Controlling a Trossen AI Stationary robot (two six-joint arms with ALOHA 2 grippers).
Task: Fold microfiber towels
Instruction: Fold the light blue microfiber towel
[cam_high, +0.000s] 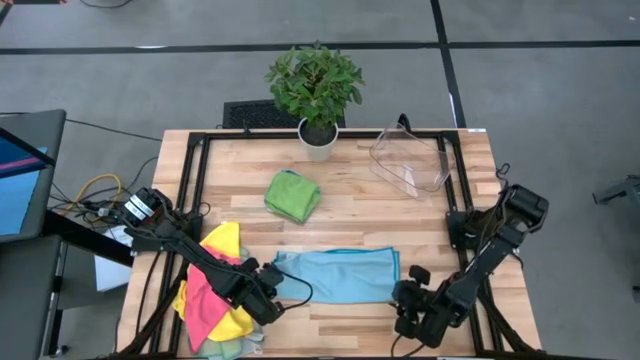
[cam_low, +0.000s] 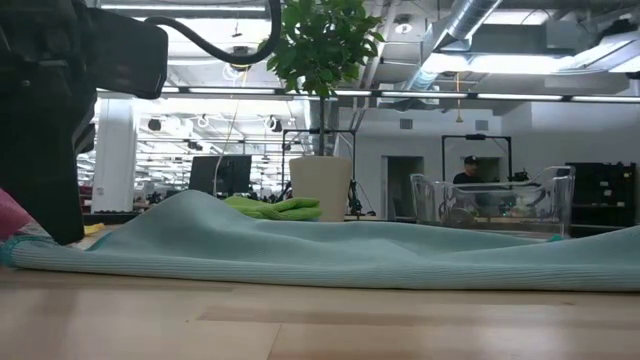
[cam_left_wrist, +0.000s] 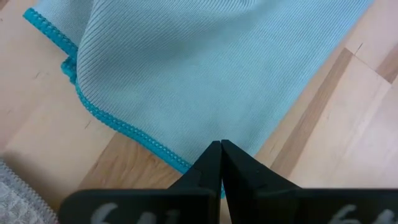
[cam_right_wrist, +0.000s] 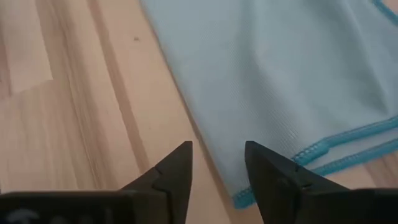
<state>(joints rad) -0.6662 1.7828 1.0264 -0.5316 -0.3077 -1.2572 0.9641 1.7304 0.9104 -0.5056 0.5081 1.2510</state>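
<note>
We see the right gripper (cam_right_wrist: 217, 163) parted and empty over one edge of the pale teal ribbed microfiber towel (cam_high: 338, 274) — folded at the table's near middle — while the left gripper (cam_left_wrist: 221, 163) is pinched tight at its opposite edge.

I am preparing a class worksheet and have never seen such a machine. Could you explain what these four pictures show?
Two dark robot arms work at a wooden table. One picture looks straight down, one looks level across the tabletop, and two come from cameras on the arms' wrists. A pale teal towel lies flat, already folded once. The left tool is shut at the towel's edge; whether it pinches cloth cannot be told. The right tool is open beside a corner, holding nothing. Also there: a folded green towel, a pile of pink and yellow towels, a potted plant and a clear bin.
</note>
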